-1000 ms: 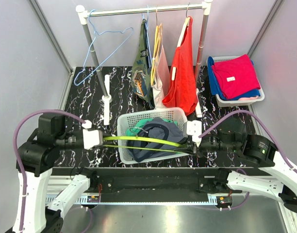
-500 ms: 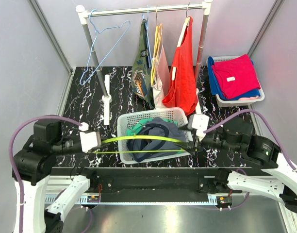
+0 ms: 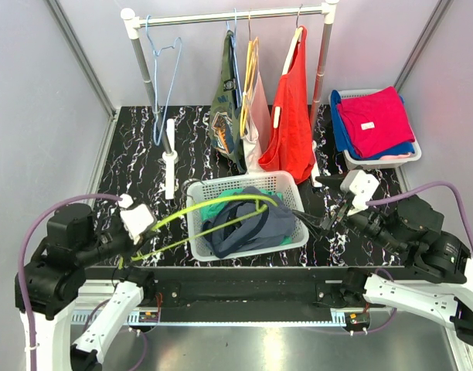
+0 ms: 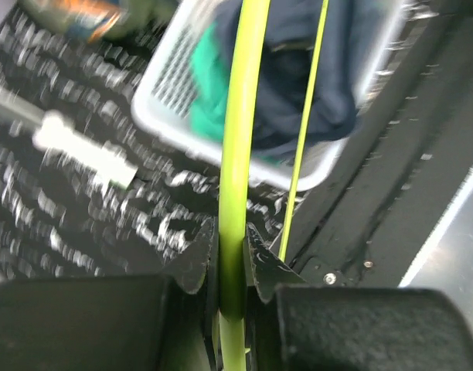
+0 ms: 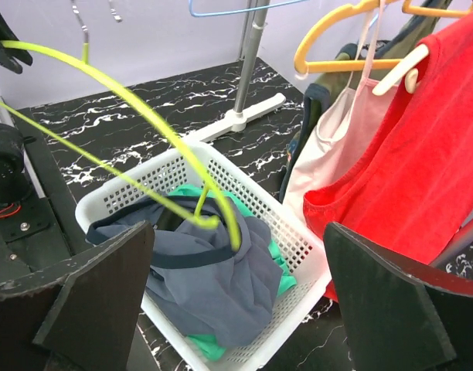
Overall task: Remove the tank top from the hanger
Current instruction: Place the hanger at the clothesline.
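A lime green hanger (image 3: pixel 213 212) reaches from my left gripper (image 3: pixel 144 232) across to the white basket (image 3: pixel 196 193). That gripper is shut on the hanger's arm (image 4: pixel 236 154), with both jaws pressed against it in the left wrist view (image 4: pixel 230 255). The grey-blue tank top (image 3: pixel 256 224) lies crumpled in the basket over a green garment. The hanger's far end (image 5: pixel 213 220) is in the air above the tank top (image 5: pixel 221 286). My right gripper (image 3: pixel 320 202) hangs open to the right of the basket, holding nothing, its jaws wide apart (image 5: pixel 238 255).
A clothes rail at the back carries an empty blue hanger (image 3: pixel 165 77), a camouflage top (image 3: pixel 225 116), a pink top (image 3: pixel 260 116) and a red top (image 3: pixel 294 124). A tray (image 3: pixel 413 154) with folded red and blue clothes sits at the far right.
My right gripper let go of the hanger's end, opened wide and drew back to the right. My left gripper moved down and left, tilting the hanger. The blue hanger swung on the rail.
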Controlling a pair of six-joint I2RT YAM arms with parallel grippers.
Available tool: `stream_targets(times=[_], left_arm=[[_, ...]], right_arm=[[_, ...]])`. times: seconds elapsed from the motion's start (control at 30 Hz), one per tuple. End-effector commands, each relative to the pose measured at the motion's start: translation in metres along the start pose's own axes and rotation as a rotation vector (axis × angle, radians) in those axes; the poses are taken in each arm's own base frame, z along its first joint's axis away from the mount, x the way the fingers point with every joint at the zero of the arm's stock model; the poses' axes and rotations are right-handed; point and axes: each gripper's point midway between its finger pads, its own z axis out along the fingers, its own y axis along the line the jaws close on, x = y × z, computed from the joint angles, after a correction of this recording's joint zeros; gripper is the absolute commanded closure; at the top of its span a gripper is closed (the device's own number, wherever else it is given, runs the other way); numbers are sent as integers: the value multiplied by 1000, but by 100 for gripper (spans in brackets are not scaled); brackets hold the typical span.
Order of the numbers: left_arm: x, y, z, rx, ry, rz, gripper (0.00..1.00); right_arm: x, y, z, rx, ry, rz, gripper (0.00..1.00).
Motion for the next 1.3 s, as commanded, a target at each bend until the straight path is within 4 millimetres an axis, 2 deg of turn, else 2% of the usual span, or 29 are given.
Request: stream_targets(times=[0.0,0.27,0.53,0.8,1.27], left_arm=[[-5,45,-2,-240,8,-86,100],[-25,91,-14,-476,-42,-185,100],[-38,109,-22,-571,-68,-285,100],[-54,99,-30,-541,-157,-270,100],[-42,97,-43,-595,-129,-278,100]], right_arm=[[-5,-10,-3,63,-31,44,0],[1,-7,-2,56,-19,57,0],[10,-7,3,63,11,57,0],[12,-5,7,60,23,66,0],[10,-4,10,56,25,73,0]])
